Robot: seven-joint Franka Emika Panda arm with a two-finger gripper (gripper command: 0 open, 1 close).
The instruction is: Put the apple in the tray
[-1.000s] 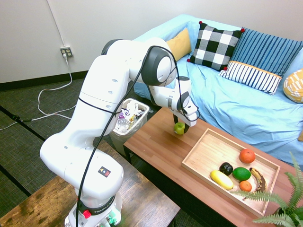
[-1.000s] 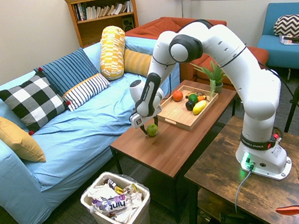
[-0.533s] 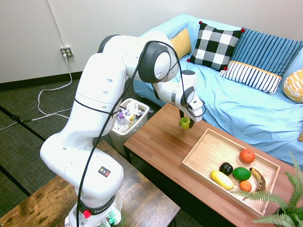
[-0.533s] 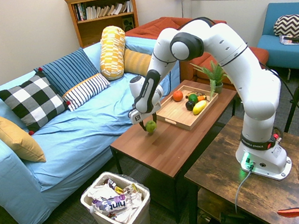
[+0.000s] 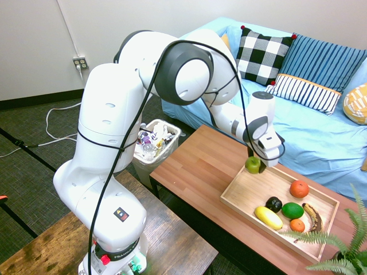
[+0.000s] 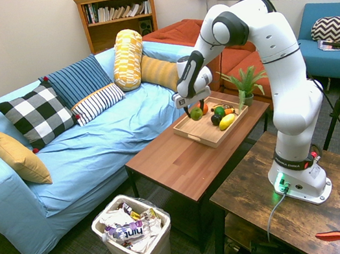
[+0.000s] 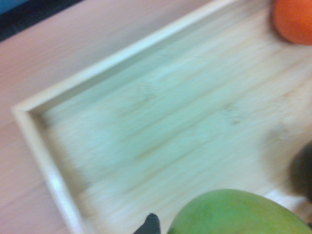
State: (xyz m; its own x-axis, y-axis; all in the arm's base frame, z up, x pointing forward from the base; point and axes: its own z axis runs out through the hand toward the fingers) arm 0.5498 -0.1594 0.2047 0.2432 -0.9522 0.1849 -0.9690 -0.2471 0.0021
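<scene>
In the first exterior view, the apple [image 5: 253, 165] is clamped between the two fingers of the gripper [image 5: 256, 166], and it is held above the far left part of the tray [image 5: 248, 192]. The same grip is seen in the second exterior view, and in the wrist view the top of the apple is shown over the tray's pale wooden floor.

As seen in the first exterior view, several fruits are held in the right part of the tray. The larger orange-red fruit [image 5: 299, 188] is placed on the far side. The dark round fruit [image 5: 274, 204] is set to the left of the dark green fruit [image 5: 292, 210], with the yellow fruit [image 5: 268, 217] laid on the near side of both. The smaller orange fruit [image 5: 297, 225] is placed just beside the dark green one on its near side, and the browned banana [image 5: 313, 217] is laid to the right.

The tray is supported by the reddish-brown table [image 5: 192, 166]. Beyond it, the sofa [image 5: 229, 109] is covered in light blue cloth. The filled wastebasket [image 5: 155, 152] is placed by the table's left end, and the table's near right corner is partly hidden by the fern [image 5: 344, 252].
</scene>
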